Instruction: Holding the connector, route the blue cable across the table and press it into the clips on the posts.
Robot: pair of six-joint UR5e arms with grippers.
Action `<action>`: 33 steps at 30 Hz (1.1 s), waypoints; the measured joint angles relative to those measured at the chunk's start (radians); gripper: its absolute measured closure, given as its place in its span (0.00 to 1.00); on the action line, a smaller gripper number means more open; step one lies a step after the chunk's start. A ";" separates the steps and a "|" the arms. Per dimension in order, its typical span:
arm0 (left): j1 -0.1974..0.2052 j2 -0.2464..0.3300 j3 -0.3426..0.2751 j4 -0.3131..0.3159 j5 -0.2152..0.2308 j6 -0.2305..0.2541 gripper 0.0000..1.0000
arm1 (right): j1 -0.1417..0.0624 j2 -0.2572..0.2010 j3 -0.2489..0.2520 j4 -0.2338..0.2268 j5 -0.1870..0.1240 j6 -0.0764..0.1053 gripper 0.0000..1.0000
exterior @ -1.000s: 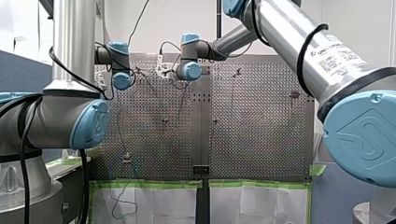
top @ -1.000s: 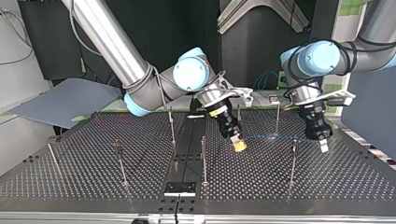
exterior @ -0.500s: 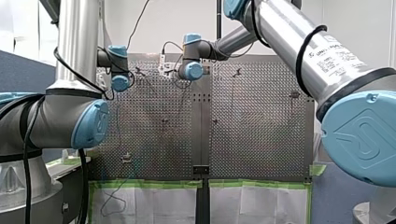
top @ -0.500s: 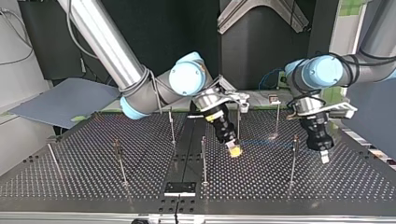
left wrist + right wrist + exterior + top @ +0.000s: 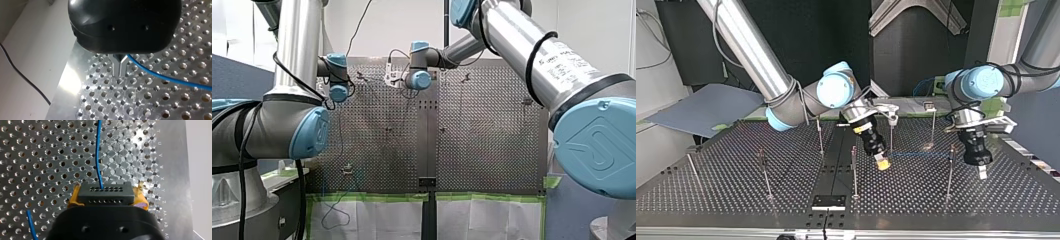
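perforated metal desk (image 5: 736, 185), bright room behind: right claw (image 5: 881, 163) clamps black connector (image 5: 105, 193); left claw (image 5: 119, 73) pinched shut on blue cable (image 5: 162, 77).

Along the bare edge strip of the worktop (image 5: 175, 182), in the right wrist view, runs a row of marked letters (image 5: 162, 166): T, U, V, W, X, Y, Z, AA, AB. In the front view, a white label (image 5: 572, 62) on my right arm (image 5: 512, 35) carries print too small to read.

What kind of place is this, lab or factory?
Likely a robotics lab bench: my left arm and my right arm work a perforated table with thin posts, green tape holds paper along its edge.
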 joint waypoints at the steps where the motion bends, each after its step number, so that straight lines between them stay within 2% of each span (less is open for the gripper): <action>1: 0.000 0.000 0.000 0.001 0.004 -0.003 1.00 | -0.001 0.001 0.000 0.000 0.000 0.000 1.00; 7: 0.001 -0.001 0.000 0.000 0.017 -0.033 1.00 | -0.005 0.005 -0.001 0.000 -0.002 0.003 1.00; 8: 0.001 -0.001 0.000 0.000 0.017 -0.036 0.87 | -0.006 0.007 -0.001 0.001 -0.002 0.005 1.00; 9: 0.001 -0.001 0.000 -0.001 0.017 -0.039 0.87 | -0.007 0.009 -0.001 0.001 -0.002 0.006 1.00; 11: 0.002 0.000 -0.001 -0.008 0.013 -0.048 0.73 | -0.009 0.015 -0.001 0.003 -0.002 0.008 1.00; 12: 0.002 0.000 -0.001 -0.013 0.008 -0.054 0.73 | -0.009 0.019 -0.001 0.004 -0.001 0.008 1.00; 13: 0.002 0.000 -0.002 -0.018 0.003 -0.060 0.55 | -0.009 0.022 -0.001 0.005 -0.001 0.009 1.00; 14: 0.002 0.000 -0.003 -0.026 -0.005 -0.069 0.42 | -0.009 0.026 -0.001 0.006 0.000 0.009 1.00; 15: 0.002 0.000 -0.004 -0.032 -0.011 -0.074 0.42 | -0.009 0.031 -0.001 0.007 0.001 0.009 1.00; 16: 0.002 0.000 -0.005 -0.039 -0.017 -0.078 0.27 | -0.010 0.035 -0.001 0.008 0.003 0.009 1.00; 17: 0.002 0.000 -0.008 -0.049 -0.022 -0.080 0.05 | -0.010 0.040 -0.001 0.009 0.004 0.009 1.00; 18: 0.002 0.000 -0.010 -0.056 -0.025 -0.081 0.05 | -0.011 0.045 0.000 0.010 0.006 0.009 1.00; 19: 0.002 0.001 -0.013 -0.064 -0.027 -0.082 0.00 | -0.011 0.049 0.000 0.011 0.007 0.009 1.00; 25: -0.005 0.001 -0.021 -0.114 -0.060 -0.089 0.00 | -0.015 0.074 0.002 0.020 0.009 0.009 1.00; 33: -0.019 0.003 -0.022 -0.184 -0.064 -0.105 0.00 | -0.027 0.111 0.013 0.053 0.020 0.010 1.00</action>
